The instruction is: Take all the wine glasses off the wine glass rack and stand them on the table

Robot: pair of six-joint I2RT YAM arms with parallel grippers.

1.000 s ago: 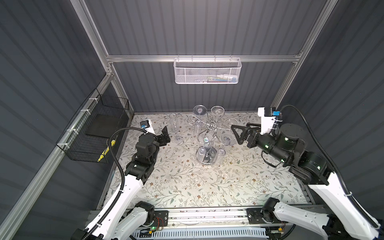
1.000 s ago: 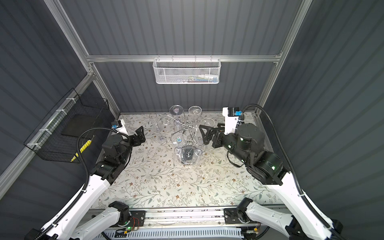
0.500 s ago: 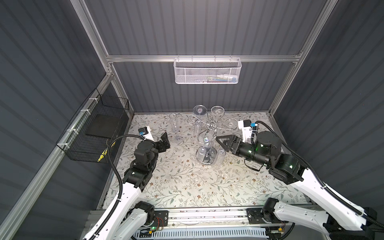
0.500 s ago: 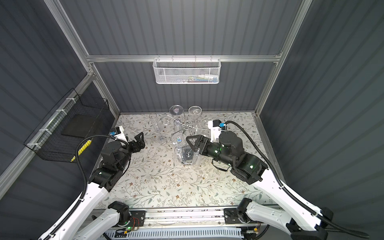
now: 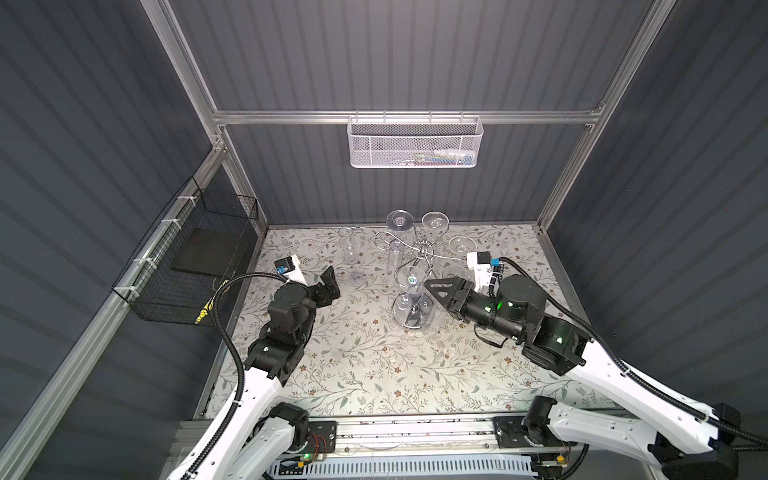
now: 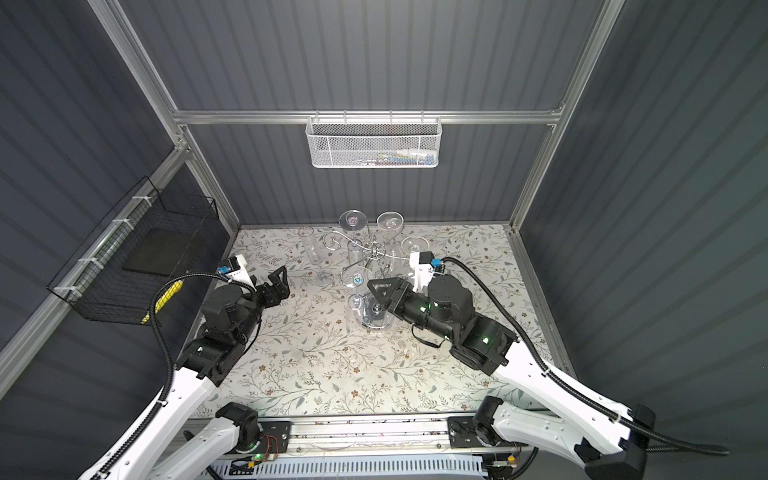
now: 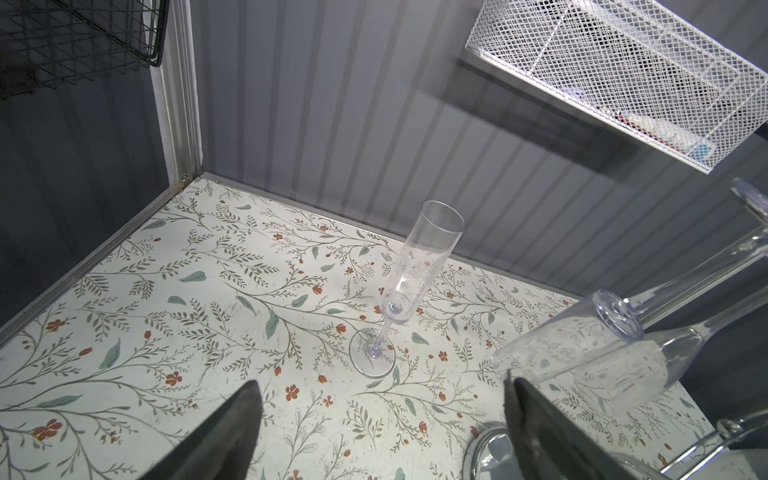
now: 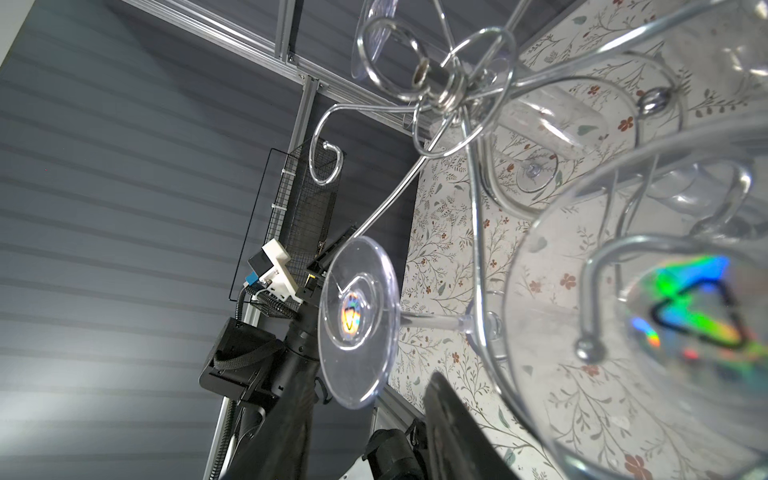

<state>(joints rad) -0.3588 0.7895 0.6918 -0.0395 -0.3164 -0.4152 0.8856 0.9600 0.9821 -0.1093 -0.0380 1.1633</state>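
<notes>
The chrome wine glass rack (image 5: 422, 250) (image 6: 375, 250) stands mid-table with clear glasses hanging upside down from its scroll arms (image 8: 444, 97). One hanging wine glass (image 5: 411, 279) (image 6: 356, 280) shows a sticker on its round foot (image 8: 353, 316). My right gripper (image 5: 430, 288) (image 6: 374, 289) (image 8: 370, 388) is right beside it. Its jaws are partly closed with a gap, and the foot's rim dips between the fingers (image 8: 457, 432) without being pinched. My left gripper (image 5: 328, 282) (image 6: 280, 282) (image 7: 382, 424) hovers open and empty left of the rack.
A clear flute (image 5: 351, 253) (image 7: 415, 270) stands upright on the floral table (image 5: 353, 365), between the left gripper and the rack. A black wire basket (image 5: 199, 257) hangs on the left wall. A white mesh basket (image 5: 415, 141) hangs on the back wall.
The right arm swung down and left to the rack's near side, and its jaws narrowed around the stickered glass's foot. The left arm drew back slightly toward the front.
</notes>
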